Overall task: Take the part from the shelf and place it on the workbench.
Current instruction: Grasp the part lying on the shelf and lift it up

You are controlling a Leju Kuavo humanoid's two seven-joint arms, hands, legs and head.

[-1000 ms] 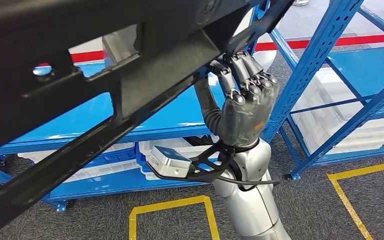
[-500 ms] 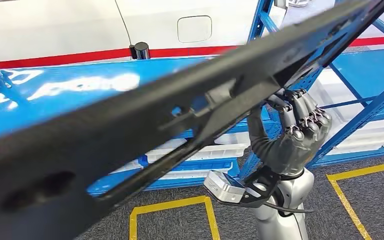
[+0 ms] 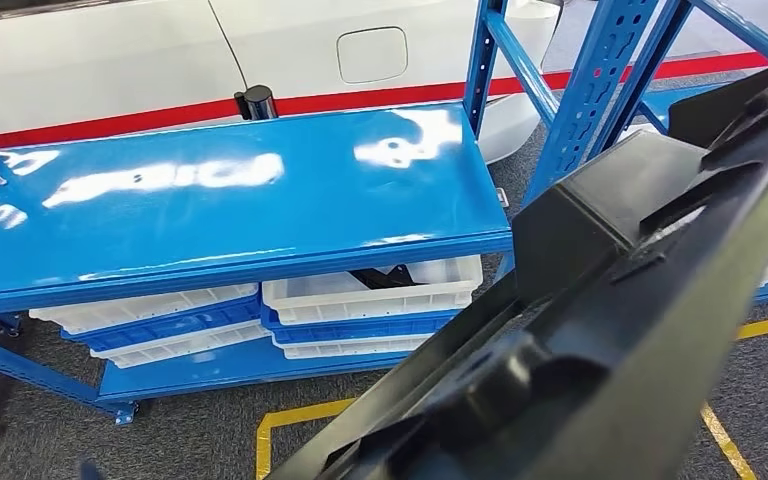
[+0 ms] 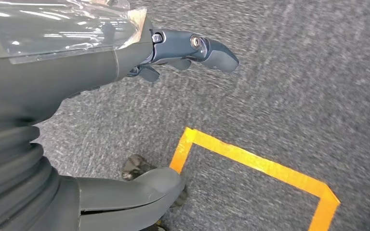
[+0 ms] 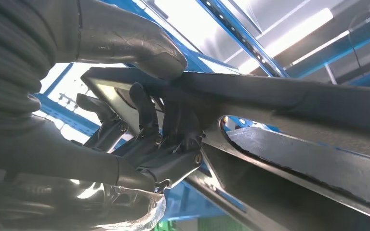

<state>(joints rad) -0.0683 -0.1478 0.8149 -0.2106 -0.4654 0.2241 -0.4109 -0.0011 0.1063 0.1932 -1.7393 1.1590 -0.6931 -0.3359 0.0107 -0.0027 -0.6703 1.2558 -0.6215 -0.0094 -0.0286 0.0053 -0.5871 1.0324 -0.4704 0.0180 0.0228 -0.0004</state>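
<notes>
Long black part (image 3: 600, 330) held aloft close to the head, right robot hand (image 5: 154, 139) clamped thumb-over-fingers on its rail, left robot hand (image 4: 183, 50) spread, holding nothing, over carpet; risk: its far end swinging into the blue shelf (image 3: 220, 210) uprights beyond, white bins (image 3: 370, 290) below.

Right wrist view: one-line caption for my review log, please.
Right hand grips a long black plastic part beside blue shelf uprights.
</notes>
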